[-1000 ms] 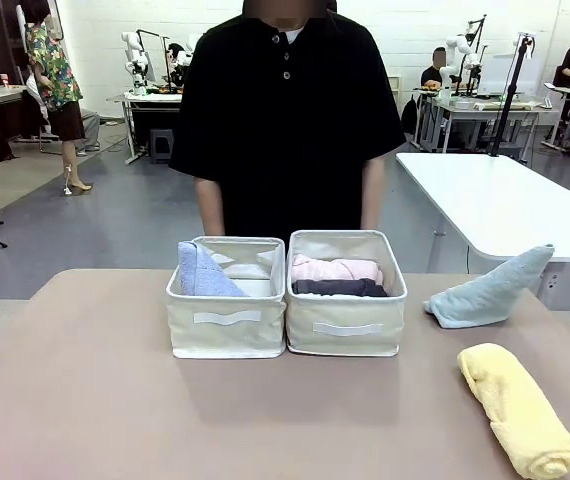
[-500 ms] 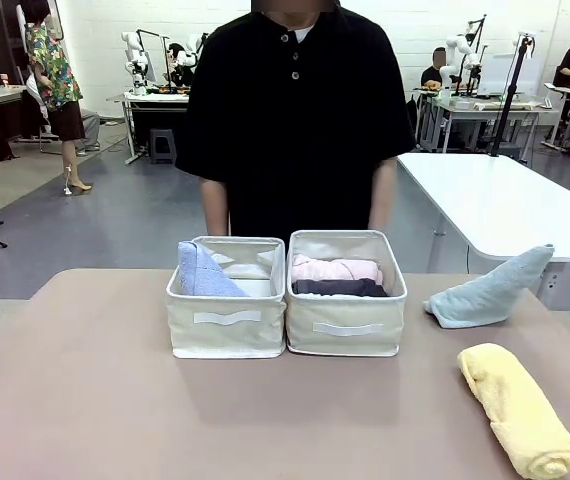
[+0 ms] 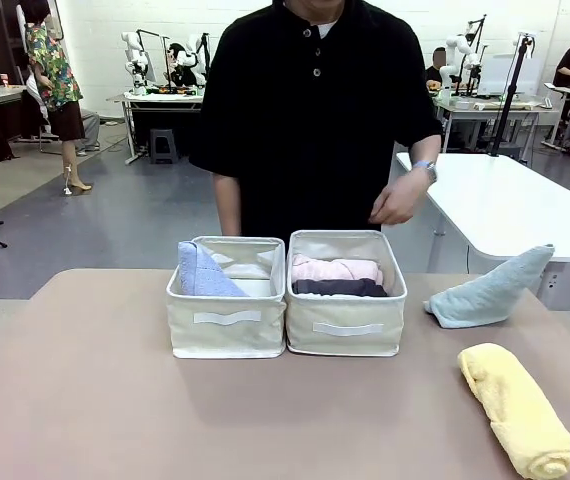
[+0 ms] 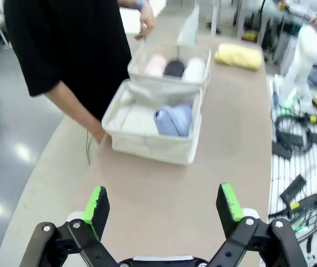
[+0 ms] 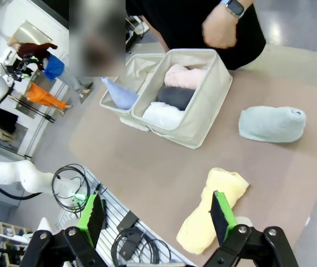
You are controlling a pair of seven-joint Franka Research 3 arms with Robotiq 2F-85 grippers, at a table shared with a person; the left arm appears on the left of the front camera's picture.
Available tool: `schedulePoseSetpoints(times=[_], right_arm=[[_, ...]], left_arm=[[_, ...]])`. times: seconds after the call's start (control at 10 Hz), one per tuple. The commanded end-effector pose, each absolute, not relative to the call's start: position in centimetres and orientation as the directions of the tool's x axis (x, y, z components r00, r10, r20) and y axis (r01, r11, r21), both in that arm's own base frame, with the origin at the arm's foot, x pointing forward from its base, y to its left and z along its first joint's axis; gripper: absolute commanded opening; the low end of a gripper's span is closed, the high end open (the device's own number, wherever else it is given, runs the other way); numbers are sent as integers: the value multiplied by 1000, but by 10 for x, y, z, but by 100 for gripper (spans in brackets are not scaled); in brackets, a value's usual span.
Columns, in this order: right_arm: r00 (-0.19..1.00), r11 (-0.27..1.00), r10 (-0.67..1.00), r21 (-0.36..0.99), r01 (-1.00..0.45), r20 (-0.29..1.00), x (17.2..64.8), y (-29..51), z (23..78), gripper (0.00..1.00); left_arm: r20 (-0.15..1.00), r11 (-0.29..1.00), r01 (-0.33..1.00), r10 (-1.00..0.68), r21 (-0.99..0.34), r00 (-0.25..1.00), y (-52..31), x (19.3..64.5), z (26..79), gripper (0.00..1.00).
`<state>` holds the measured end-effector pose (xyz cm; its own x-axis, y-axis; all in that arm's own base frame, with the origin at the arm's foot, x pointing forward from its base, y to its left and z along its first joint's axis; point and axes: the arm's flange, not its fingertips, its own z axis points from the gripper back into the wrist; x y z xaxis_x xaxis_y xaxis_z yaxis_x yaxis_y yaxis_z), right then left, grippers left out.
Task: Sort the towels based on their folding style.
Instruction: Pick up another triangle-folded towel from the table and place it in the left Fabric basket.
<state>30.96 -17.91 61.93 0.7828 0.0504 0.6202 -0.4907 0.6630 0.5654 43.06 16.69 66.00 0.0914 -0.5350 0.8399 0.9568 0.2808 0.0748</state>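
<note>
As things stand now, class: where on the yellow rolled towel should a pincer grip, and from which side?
Probably the middle of the yellow rolled towel, from above, open right pincer straddling its narrow width: it lies flat on the table, a long cylinder.

The rolled yellow terry towel (image 3: 516, 408) and the wedge-folded pale teal terry towel (image 3: 487, 290) are made of soft, looped cloth. The left beige fabric bin (image 3: 215, 342) and the right beige fabric bin (image 3: 346, 346) are woven in matt canvas. The taupe bench (image 3: 85, 400) is surfaced smooth and matt.
</note>
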Motion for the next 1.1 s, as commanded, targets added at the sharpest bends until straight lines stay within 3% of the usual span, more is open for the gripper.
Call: schedulePoseSetpoints(times=[0.0,0.1,0.2,0.3,0.6,0.8,1.0], right_arm=[[770,645,49,568,-511,637,311,-180,620,100],[783,663,50,565,-491,620,310,-179,619,100],[806,714,171,492,-498,567,310,-150,622,100],[798,763,268,387,-518,540,316,-118,624,100],[812,816,479,171,-552,334,339,-40,596,100],[824,814,507,174,-554,254,282,-102,661,100],[816,803,510,189,-565,272,215,-178,703,100]], left_arm=[[915,238,970,-401,55,46,185,432,655,100],[926,225,973,-374,47,41,196,427,652,100],[926,168,986,-374,18,47,207,425,651,100],[913,264,963,-404,53,60,187,426,651,100],[913,264,963,-404,53,60,187,426,651,100],[913,264,963,-404,53,60,187,426,651,100],[913,264,963,-404,53,60,187,426,651,100]])
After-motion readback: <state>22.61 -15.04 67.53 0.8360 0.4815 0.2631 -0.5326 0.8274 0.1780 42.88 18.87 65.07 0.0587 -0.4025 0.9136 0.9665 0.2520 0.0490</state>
